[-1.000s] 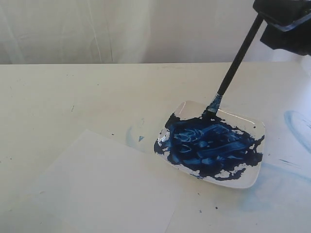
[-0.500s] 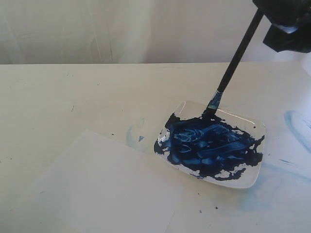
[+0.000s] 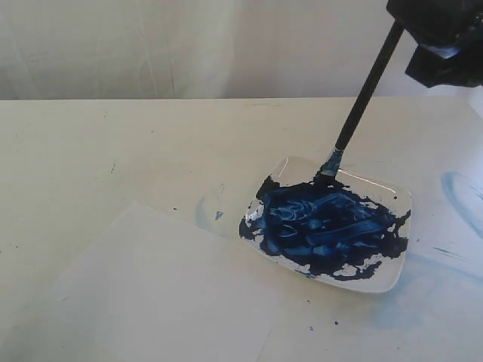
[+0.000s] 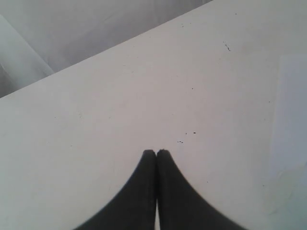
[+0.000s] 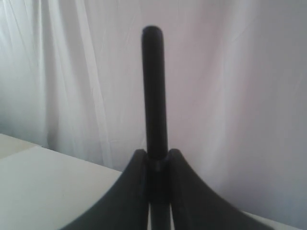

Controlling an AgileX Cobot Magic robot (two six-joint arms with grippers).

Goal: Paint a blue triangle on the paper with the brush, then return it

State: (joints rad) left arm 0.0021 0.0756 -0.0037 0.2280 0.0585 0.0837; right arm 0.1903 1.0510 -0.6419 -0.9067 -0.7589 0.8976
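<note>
My right gripper [image 3: 432, 21] at the top right is shut on the upper end of the black-handled brush [image 3: 365, 94]. The brush slants down to the left, and its blue-stained tip [image 3: 327, 172] touches the far edge of the paint in the white dish [image 3: 381, 279]. In the right wrist view the handle [image 5: 154, 91] stands up between the fingers of that gripper [image 5: 157, 154]. The white paper [image 3: 151, 294] lies at the front left, blank; no blue triangle shows on it. My left gripper [image 4: 156, 152] is shut and empty over bare table, with the paper's edge [image 4: 290, 120] beside it.
Pale blue stains mark the table [image 3: 113, 143] left of the dish [image 3: 207, 213] and at the right [image 3: 462, 197]. A white curtain [image 3: 189, 45] hangs behind the table's far edge.
The right gripper and the top of the brush handle shifted slightly left; the bristle tip stays at the dish's far edge.
</note>
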